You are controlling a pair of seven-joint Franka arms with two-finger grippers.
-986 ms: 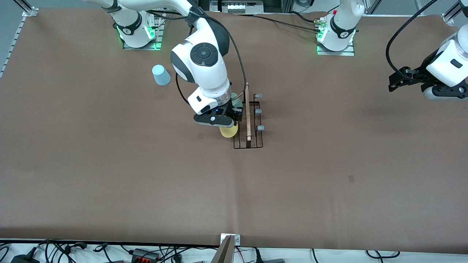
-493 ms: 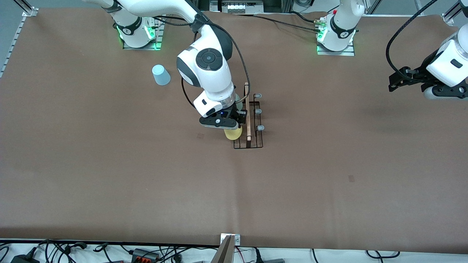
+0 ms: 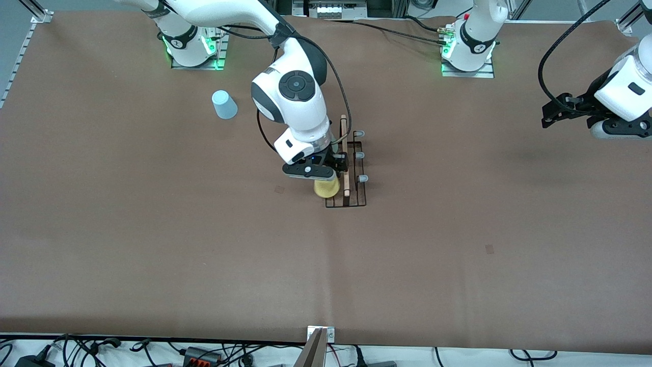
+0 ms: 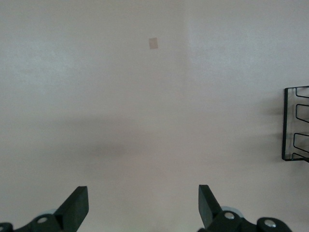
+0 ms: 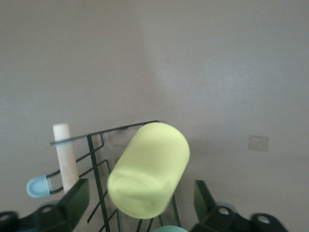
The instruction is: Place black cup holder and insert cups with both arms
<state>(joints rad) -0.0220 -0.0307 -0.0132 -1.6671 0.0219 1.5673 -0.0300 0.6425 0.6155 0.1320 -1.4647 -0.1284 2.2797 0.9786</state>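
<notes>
The right gripper hangs over the black cup holder near the middle of the bench, its jaws standing wide on either side of the yellow cup with a gap showing on both sides. The cup sits tilted on a prong on the holder's side toward the right arm's end of the bench, at the end nearer the front camera. The rim of a grey-green cup peeps in just beside it.

The left gripper waits in the air over the left arm's end of the bench, jaws wide and empty.

The holder rests flat, its wooden rod handle running along the top, with three capped prongs bare on the side toward the left arm. A light blue cup stands upside down toward the right arm's base, well apart from the holder.

The cups look light, thin, smooth and likely slippery; a gentle pinch across the wall near the closed end seems best. The wire holder looks light enough to slide if bumped.
</notes>
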